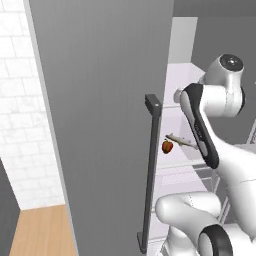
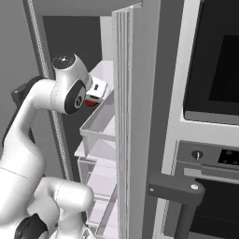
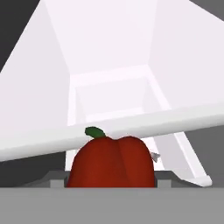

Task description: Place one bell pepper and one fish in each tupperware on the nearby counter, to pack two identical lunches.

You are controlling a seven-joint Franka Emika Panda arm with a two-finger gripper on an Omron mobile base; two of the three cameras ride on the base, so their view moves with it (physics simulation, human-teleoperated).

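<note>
The arm reached into the open refrigerator, past the edge of its grey door (image 1: 100, 125), and the hand view placed a red bell pepper (image 3: 111, 162) hard against the gripper, low and centred, stem up and tilted slightly left. The finger tips showed on either side of the fruit, but whether the gripper had clamped on it or merely flanked it could not be told. In the right base view the gripper (image 2: 95, 95) sat by a clear door bin (image 2: 95, 128), a red patch showing beneath it. In the left base view, the same bell pepper and a fish (image 1: 181, 141) lay beside each other on a shelf behind the forearm. A white shelf rail (image 3: 131, 124) crossed just above the pepper, so withdrawal probably needed a straight pull backward, clear of rail and door.
</note>
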